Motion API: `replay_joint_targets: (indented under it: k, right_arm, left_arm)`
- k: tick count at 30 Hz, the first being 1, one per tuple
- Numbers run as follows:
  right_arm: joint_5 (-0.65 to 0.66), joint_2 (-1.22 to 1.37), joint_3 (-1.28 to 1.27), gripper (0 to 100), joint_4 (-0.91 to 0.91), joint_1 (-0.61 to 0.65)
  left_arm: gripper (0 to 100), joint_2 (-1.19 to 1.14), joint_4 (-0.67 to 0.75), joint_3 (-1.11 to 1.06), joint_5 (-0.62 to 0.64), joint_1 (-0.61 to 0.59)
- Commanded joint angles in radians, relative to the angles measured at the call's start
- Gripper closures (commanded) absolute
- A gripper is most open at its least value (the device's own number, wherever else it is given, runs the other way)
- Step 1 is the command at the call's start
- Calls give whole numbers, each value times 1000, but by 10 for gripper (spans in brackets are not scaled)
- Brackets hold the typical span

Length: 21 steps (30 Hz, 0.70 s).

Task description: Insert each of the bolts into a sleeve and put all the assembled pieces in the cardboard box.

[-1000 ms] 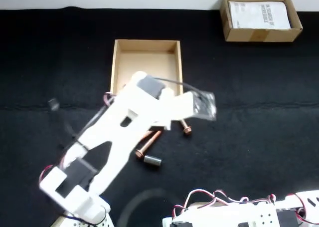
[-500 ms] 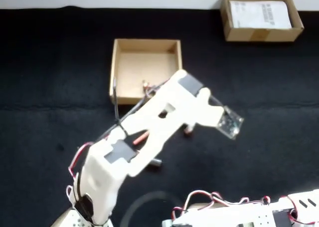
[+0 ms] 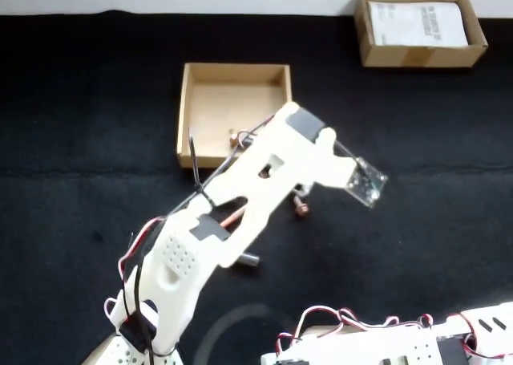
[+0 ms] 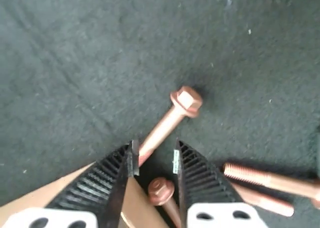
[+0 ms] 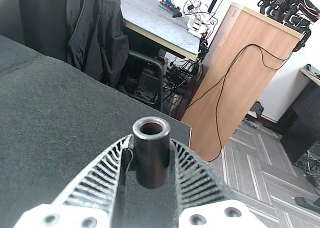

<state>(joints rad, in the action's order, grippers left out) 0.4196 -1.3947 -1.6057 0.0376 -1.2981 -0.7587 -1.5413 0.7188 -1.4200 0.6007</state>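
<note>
My left gripper (image 4: 154,153) is open, low over the black mat, with the shank of a copper bolt (image 4: 170,120) lying between its fingertips. A second bolt head (image 4: 160,190) sits deeper between the fingers, and two more bolts (image 4: 265,180) lie to one side. In the high view the left arm (image 3: 264,180) covers this spot; one bolt head (image 3: 300,208) and a steel sleeve (image 3: 248,260) show beside it. The open cardboard box (image 3: 186,108) stands just behind. My right gripper (image 5: 150,155) is shut on a dark sleeve (image 5: 151,153), held upright off the table.
A second cardboard box (image 3: 417,56) holding a printed sheet stands at the back right. The right arm's base (image 3: 385,345) with its wires lies along the front edge. Beyond the table are a chair (image 5: 90,32) and a wooden cabinet (image 5: 240,72).
The left arm has swung to the right and stretched out, so its wrist now hangs over the bolts near the box's front right corner. The right arm has kept still.
</note>
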Motion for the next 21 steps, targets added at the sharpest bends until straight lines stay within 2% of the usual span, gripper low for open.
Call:
replay_joint_targets:
  k: [1,10,21]
  right_arm:
    - [12,-22,12,987,21,5]
    - [14,-25,7,986,18,24]
    - [69,-27,7,986,-18,22]
  left_arm:
    - [867,4,-3,38,-137,-35]
    - [867,-53,6,44,-143,-21]
    - [867,-209,-9,251,-141,31]
